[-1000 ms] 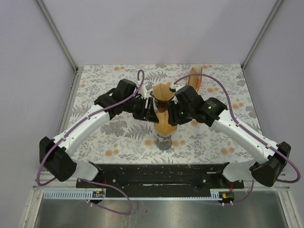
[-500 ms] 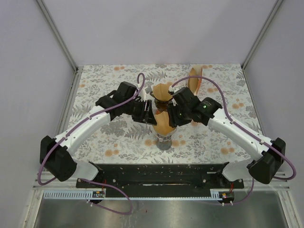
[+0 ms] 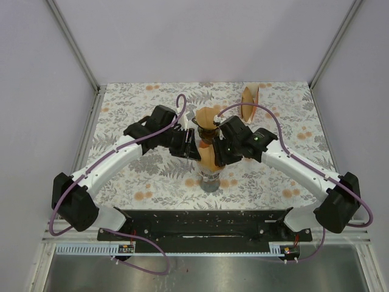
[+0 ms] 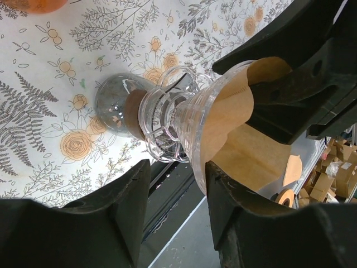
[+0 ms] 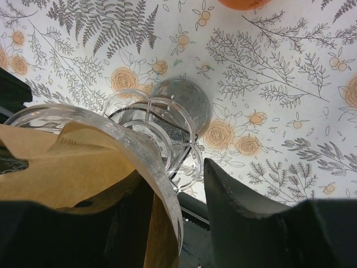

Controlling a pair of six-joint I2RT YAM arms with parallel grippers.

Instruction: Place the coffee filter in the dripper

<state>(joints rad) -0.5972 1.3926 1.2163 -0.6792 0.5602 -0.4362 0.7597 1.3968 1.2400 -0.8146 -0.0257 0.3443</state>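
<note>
Right arm is coming down compared with a second ago, uncovering more of the stack of brown paper filters [image 3: 248, 97] at the far right; the coffee filter [image 4: 240, 120] is sitting lower than it was

Coffee filter is now resting inside the glass dripper [image 4: 192, 128], with its upper edge sticking out past the rim

Dripper is standing on a glass carafe [image 4: 114, 106] with a brown collar, around the middle of the floral tablecloth [image 3: 152, 176], toward the near side

Left gripper [image 4: 177, 170] is reaching in from the left; its fingers [image 4: 111, 223] are standing apart with the dripper's narrow end just beyond the gap, nothing clamped

Right gripper [image 5: 170, 187] is reaching in from the right, straddling the dripper rim and the filter edge; one finger [image 5: 245, 218] is showing outside the glass, the other is lying inside the filter; whether they are pinching the filter I cannot tell

Both grippers are facing each other across the dripper
</note>
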